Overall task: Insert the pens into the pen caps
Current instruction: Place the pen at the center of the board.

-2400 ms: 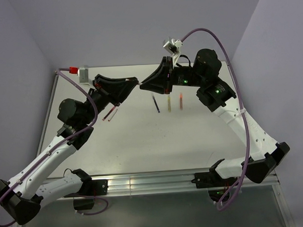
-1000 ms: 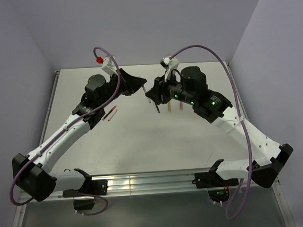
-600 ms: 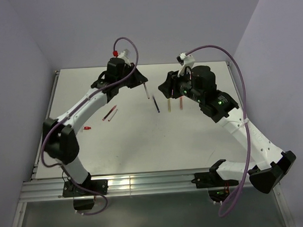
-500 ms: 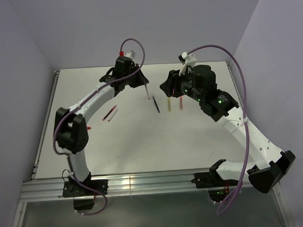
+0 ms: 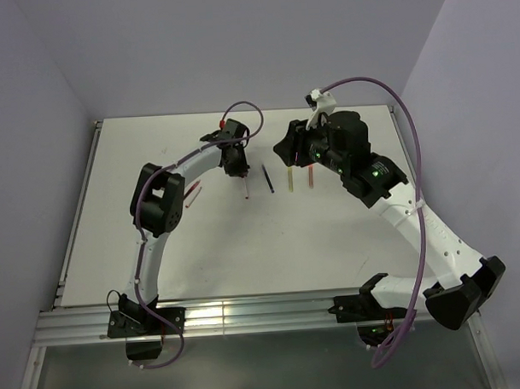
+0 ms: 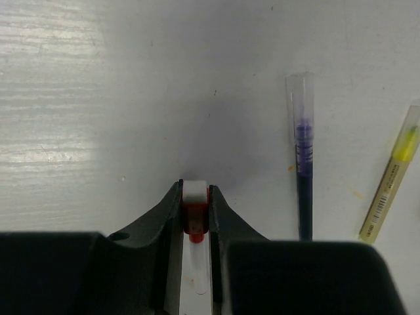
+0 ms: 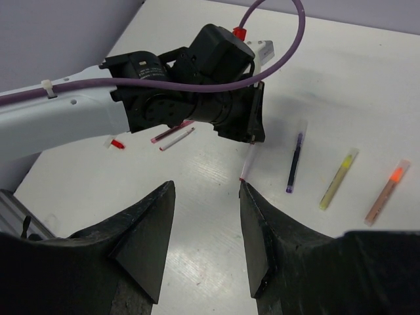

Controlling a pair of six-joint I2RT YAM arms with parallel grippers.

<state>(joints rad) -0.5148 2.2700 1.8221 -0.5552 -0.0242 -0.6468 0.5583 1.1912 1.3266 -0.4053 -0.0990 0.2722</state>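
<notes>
A matt white table (image 5: 330, 243) stands in a corner of pale lavender walls (image 5: 238, 42). Up close its surface shows faint streaks and a few specks. The left gripper (image 6: 195, 194) hides most of the pale pen (image 6: 195, 200) it holds. Only a white end and a red band show between the black, tapering fingers (image 6: 164, 213), and the barrel behind them is blurred. The pen is pinched firmly, its free end pointing down at the table; whether it touches cannot be told.

Just to the right of it lie three thin straight pens, side by side and apart. The dark pen (image 6: 303, 190) has its nib under a clear cap (image 6: 300, 92), and its other end is cut off by the gripper body. Beside it are a yellow pen (image 6: 392, 184) and an orange pen (image 7: 387, 191). Two more pens (image 7: 172, 132) lie close together to the left, with a tiny red cap (image 7: 117, 143) beyond them.

The right gripper (image 7: 206, 190) hovers above, its broad black jaws apart with nothing between them.
</notes>
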